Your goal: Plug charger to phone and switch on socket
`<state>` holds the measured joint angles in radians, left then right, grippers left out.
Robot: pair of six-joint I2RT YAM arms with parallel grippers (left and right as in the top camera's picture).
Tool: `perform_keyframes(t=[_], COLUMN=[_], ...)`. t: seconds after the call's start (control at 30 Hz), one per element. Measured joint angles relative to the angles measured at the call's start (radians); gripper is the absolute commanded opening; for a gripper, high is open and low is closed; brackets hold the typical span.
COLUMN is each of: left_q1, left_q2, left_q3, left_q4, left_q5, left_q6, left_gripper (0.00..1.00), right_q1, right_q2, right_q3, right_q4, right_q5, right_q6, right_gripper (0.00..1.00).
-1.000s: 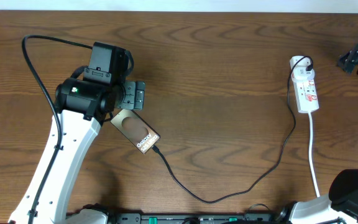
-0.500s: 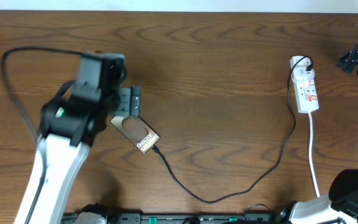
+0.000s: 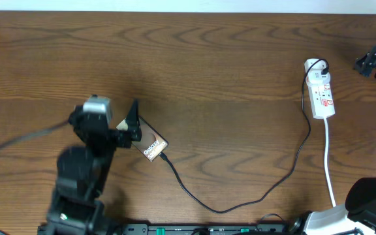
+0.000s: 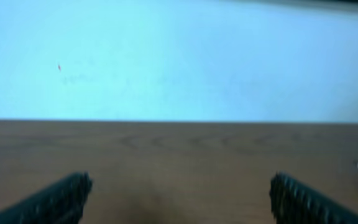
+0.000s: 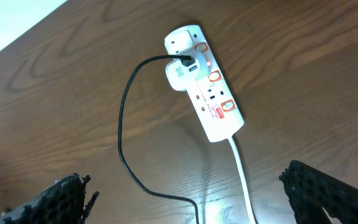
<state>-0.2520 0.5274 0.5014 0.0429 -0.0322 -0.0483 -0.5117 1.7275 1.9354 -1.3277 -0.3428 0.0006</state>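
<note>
Left fingers (image 4: 51,200) splayed over wooden table (image 4: 179,155), pale wall (image 4: 179,56).

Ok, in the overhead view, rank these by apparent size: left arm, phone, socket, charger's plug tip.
1. Left arm, largest, though it is raised nearer the camera.
2. Socket and phone: about alike; the arm covers one end of the phone, so unranked.
3. Charger's plug tip, smallest.
</note>
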Motion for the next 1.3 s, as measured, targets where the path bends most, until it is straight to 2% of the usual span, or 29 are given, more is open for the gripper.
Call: perform_keyframes(t=[0.13, 0.27, 0.37, 0.67, 1.3], left_q1=[0.023, 0.069, 0.121, 0.248, 0.265], left_q2=[-0.138, -0.26, -0.344, -0.507, -0.516], left_q3=[-0.248, -0.43, -0.496, -0.496, -0.487], left_q4=[0.257, 0.328, 0.254, -0.038, -0.065], left_q5=[0.004, 0.024, 0.053, 0.107, 0.104], left_q6=[0.0, 0.0, 0.0, 0.0, 0.0], left_gripper=[0.94, 0.94, 0.94, 0.94, 0.94], right_q1=[0.0, 0.0, 0.0, 0.0, 0.0], right_q2=[0.0, 0.0, 0.0, 0.0, 0.0], right_q3=[0.0, 0.0, 0.0, 0.0, 0.0], right_q4=[0.0, 0.0, 0.0, 0.0, 0.0], right_q5=[0.0, -0.001, 0.0, -0.001, 0.0], right_q6=[0.0, 0.0, 0.0, 0.0, 0.0], right_gripper=[0.99, 0.99, 0.99, 0.99, 0.99])
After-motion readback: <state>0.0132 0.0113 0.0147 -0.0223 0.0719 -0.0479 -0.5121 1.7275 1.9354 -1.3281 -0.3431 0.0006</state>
